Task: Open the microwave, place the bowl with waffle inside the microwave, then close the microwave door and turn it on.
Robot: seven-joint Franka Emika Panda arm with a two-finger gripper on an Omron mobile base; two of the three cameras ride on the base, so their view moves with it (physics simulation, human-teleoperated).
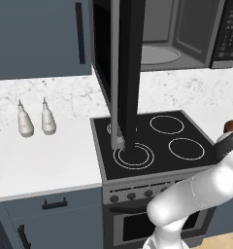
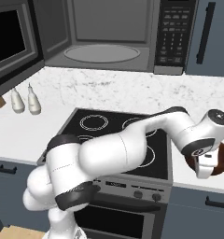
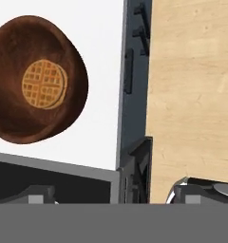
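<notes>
Left base view first, from its left edge: two white bottles (image 1: 36, 118) stand on the pale counter (image 1: 45, 155); the microwave door (image 1: 122, 73) hangs swung wide, edge-on over the stove (image 1: 152, 141); behind it the microwave (image 1: 186, 34) shows its grey cavity and round turntable, with nothing on it; at the far right a sliver of the bowl (image 1: 232, 126) peeps past the arm. Right base view: the arm reaches low across the stove to the right counter, elbow bent, wrist turned down, and the gripper (image 2: 206, 169) is still well above the bowl and off to its side. Hand view: the bowl (image 3: 16, 118) lies up and to the left, a waffle (image 3: 44, 84) flat in its middle; the fingertips (image 3: 37, 194) stand at their widest, holding nothing, and the bowl is not between them.

Risks, as I judge them: the gripper is off-centre from the bowl, so closing now would catch air; it needs to shift over one wall first. A smooth, rounded rim may slip in a thin pinch. On the way up, the open door hangs over the stove and could be struck by the arm or bowl.
</notes>
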